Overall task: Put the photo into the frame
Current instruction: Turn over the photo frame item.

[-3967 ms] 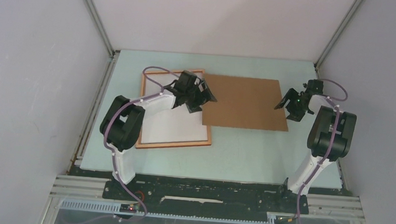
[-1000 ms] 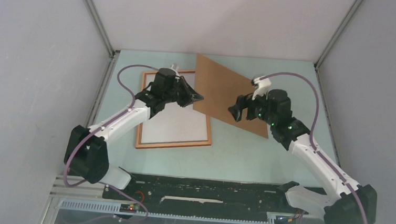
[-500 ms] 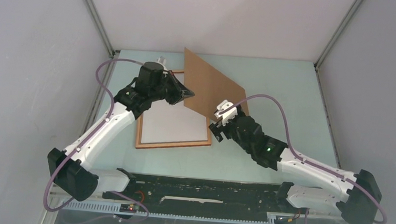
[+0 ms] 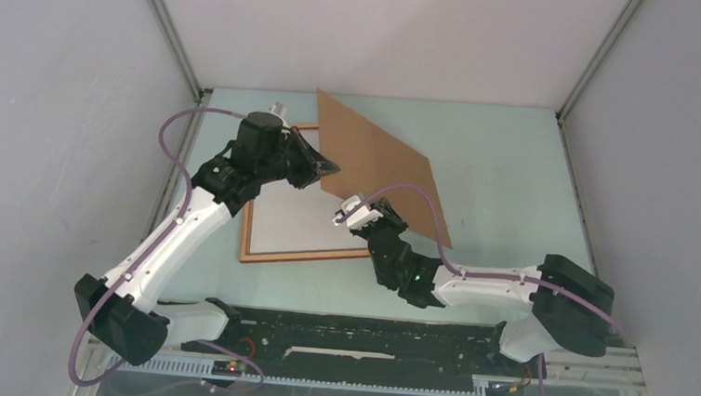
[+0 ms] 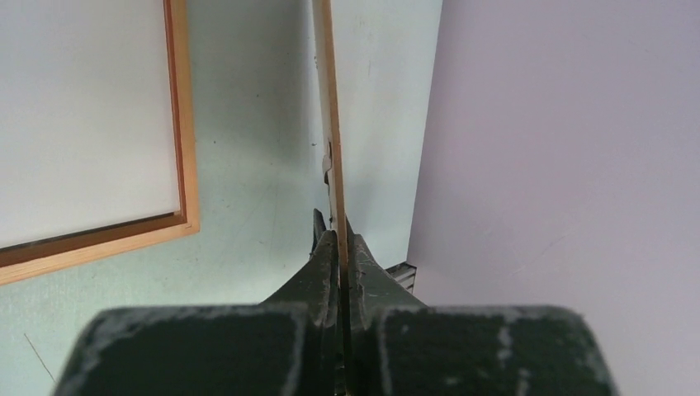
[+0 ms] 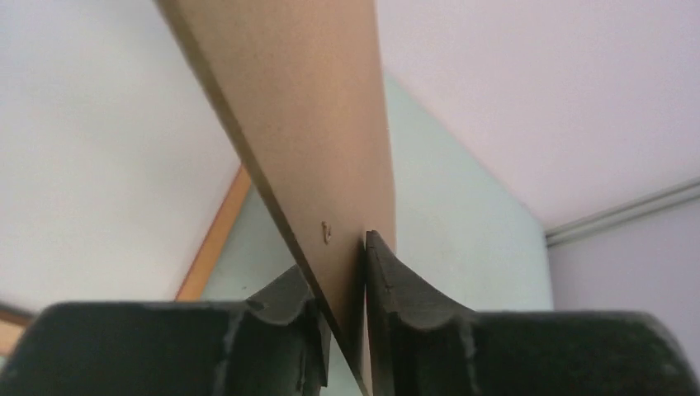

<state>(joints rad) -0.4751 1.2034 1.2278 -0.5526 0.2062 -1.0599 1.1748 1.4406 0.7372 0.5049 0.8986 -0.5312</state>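
The frame (image 4: 306, 254) lies flat at the table's left, a plain white surface (image 4: 304, 215) filling it; its wooden rail also shows in the left wrist view (image 5: 180, 124) and the right wrist view (image 6: 216, 239). The photo is out of view: no printed picture shows. A brown backing board (image 4: 377, 167) is raised and tilted over the frame's right side. My left gripper (image 4: 330, 169) is shut on the board's left edge (image 5: 328, 124), seen edge-on between its jaws (image 5: 339, 239). My right gripper (image 4: 370, 220) grips the board's near lower edge (image 6: 314, 124) from below, jaws closed against it (image 6: 342, 264).
Pale walls enclose the table on the left, back and right, with metal corner posts (image 4: 167, 31). The right arm's base link (image 4: 572, 302) sits low at the near right, and its cable (image 4: 437, 241) loops over the table's middle.
The right gripper swung left and up under the board and closed on its lower edge. The left gripper lifted the board's left edge a little higher and tilted it more.
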